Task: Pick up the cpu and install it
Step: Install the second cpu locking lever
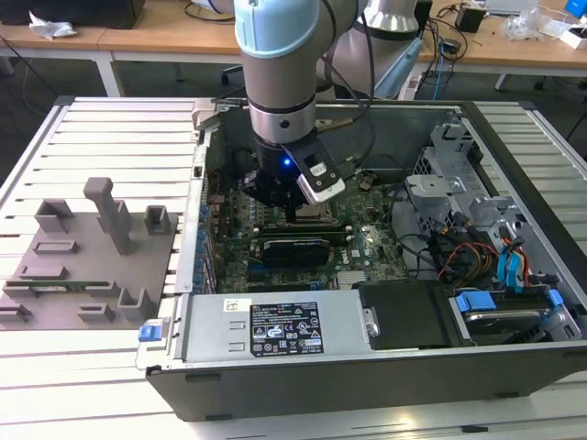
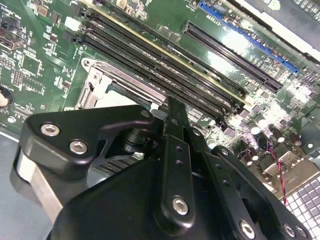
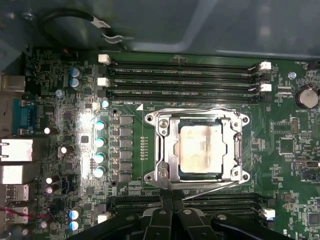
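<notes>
The cpu (image 3: 201, 150), a small square chip with a pale silvery top, lies flat in its socket on the green motherboard, ringed by the socket's metal frame (image 3: 162, 150). In the first wrist view my gripper (image 3: 173, 197) sits just beside the socket's edge, fingers pressed together with nothing between them. In the exterior view the gripper (image 1: 292, 213) reaches down into the open computer case, right over the socket area. The second wrist view has the black finger linkage (image 2: 172, 107) in front of the socket frame (image 2: 107, 82), and the chip is hidden there.
Memory slots (image 3: 185, 75) run along both sides of the socket. A black expansion card (image 1: 295, 249) stands close in front of the gripper. The power supply (image 1: 275, 330), a drive cage with cables (image 1: 468, 247) and the case walls crowd the space. A grey fixture plate (image 1: 83, 266) lies at the exterior view's left.
</notes>
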Controlling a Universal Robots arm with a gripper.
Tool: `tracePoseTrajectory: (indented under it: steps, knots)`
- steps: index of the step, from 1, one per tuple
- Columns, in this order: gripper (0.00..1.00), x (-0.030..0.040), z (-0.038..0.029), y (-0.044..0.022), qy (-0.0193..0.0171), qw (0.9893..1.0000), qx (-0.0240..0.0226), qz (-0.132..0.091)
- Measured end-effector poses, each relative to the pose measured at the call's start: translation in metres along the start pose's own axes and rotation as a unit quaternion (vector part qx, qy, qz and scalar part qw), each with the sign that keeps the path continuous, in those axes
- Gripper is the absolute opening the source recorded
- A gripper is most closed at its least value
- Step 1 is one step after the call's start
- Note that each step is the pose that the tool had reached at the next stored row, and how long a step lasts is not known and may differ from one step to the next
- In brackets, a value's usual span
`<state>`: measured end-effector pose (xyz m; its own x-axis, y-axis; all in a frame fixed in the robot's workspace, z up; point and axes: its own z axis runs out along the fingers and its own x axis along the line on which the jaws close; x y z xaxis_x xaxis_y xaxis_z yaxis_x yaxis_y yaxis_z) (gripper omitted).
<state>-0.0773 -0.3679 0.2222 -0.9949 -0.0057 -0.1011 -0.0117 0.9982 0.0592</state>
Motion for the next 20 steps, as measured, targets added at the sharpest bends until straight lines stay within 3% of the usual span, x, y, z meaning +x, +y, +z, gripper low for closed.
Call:
tracePoseTrajectory:
  steps: [3, 7, 12, 20]
  knots:
    - [0.11, 0.0023, 0.0019, -0.0025, -0.0001, 0.9999, -0.0108, 0.001]
    - [0.11, 0.0045, 0.0046, -0.0057, -0.0002, 0.9998, -0.0194, 0.002]
    - [0.11, 0.0056, 0.0065, -0.0114, -0.0004, 0.9997, -0.0252, 0.003]
    - [0.11, 0.0097, 0.0129, -0.0127, -0.0007, 0.999, -0.0443, 0.007]
